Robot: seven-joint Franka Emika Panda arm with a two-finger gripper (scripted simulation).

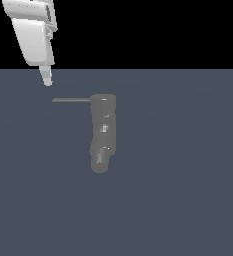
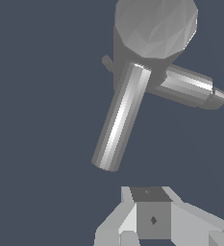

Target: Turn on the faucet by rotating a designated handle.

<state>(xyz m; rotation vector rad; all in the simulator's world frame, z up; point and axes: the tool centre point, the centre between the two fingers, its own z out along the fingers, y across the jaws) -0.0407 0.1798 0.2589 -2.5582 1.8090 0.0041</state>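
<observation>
The faucet [image 1: 103, 131] is a dull grey, segmented, slightly bent column in the middle of the exterior view. Its handle [image 1: 71, 100], a thin straight grey rod, sticks out of the top end toward the exterior view's left. My gripper [image 1: 47, 80] hangs from the white hand at the upper left, just above the handle's free tip and apart from it. Its fingers look closed together, with nothing between them. In the wrist view the faucet [image 2: 154, 29] shows its rounded end. The handle [image 2: 119, 117] runs from it toward my gripper [image 2: 151, 199], with a gap before the tips.
The faucet stands on a flat blue-grey floor [image 1: 188, 200] that runs across the whole lower scene. A thicker faucet segment [image 2: 190, 86] juts sideways from the column in the wrist view. Nothing else is in sight.
</observation>
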